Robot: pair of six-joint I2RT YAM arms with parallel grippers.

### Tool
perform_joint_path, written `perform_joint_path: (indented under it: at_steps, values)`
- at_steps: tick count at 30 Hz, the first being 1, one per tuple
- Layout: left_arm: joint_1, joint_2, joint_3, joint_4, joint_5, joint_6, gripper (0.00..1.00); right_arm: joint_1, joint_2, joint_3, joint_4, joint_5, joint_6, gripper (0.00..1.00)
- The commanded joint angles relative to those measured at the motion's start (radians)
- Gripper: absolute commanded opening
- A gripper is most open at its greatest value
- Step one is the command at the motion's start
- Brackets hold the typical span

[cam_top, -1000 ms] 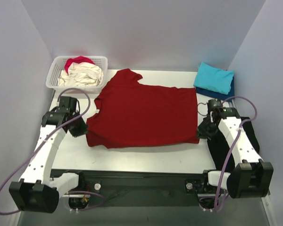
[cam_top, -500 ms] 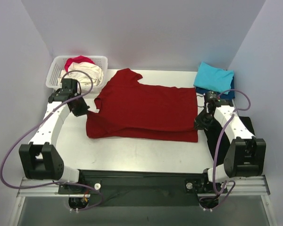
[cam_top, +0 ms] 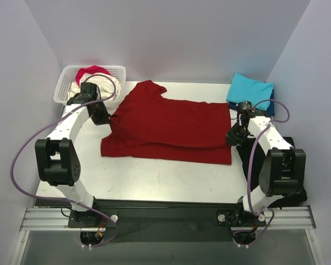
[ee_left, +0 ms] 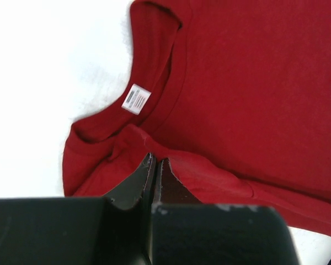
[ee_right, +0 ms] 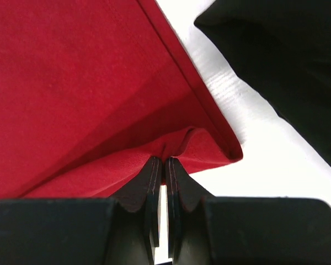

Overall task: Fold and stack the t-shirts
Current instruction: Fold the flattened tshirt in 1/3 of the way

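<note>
Pinching the red tee (cam_top: pixel 171 124) at opposite ends, left tool (ee_left: pixel 155 162) and right tool (ee_right: pixel 164 160) are clamped on its folded edge. It lies mid-frame on the tabletop (cam_top: pixel 154 179).

A small white tag (ee_left: pixel 136 99) sits inside the neck of the dark red t-shirt (ee_left: pixel 254 83). It has tiny lines of print on it, some dark and some red. They are too small and blurry to read. No other words or numbers can be read.
</note>
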Motion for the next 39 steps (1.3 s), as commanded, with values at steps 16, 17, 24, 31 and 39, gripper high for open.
perform_joint_path:
  at_steps: [16, 17, 24, 31, 39]
  values:
    - [-0.07, 0.253, 0.253, 0.242, 0.142, 0.15, 0.55, -0.006, 0.116, 0.179, -0.027, 0.06, -0.011, 0.44]
    - [-0.072, 0.233, 0.209, 0.296, 0.119, 0.136, 0.55, -0.004, 0.111, 0.193, -0.034, 0.091, -0.018, 0.45]
    - [-0.078, 0.032, 0.082, 0.303, 0.027, 0.119, 0.55, 0.031, 0.056, 0.222, -0.085, 0.145, -0.091, 0.44]
    - [-0.101, -0.065, -0.082, 0.112, 0.008, 0.108, 0.5, 0.14, 0.027, 0.057, -0.11, 0.122, -0.077, 0.41]
    - [-0.108, -0.118, -0.23, 0.039, -0.03, 0.075, 0.44, 0.252, 0.107, 0.018, -0.091, 0.102, -0.09, 0.38]
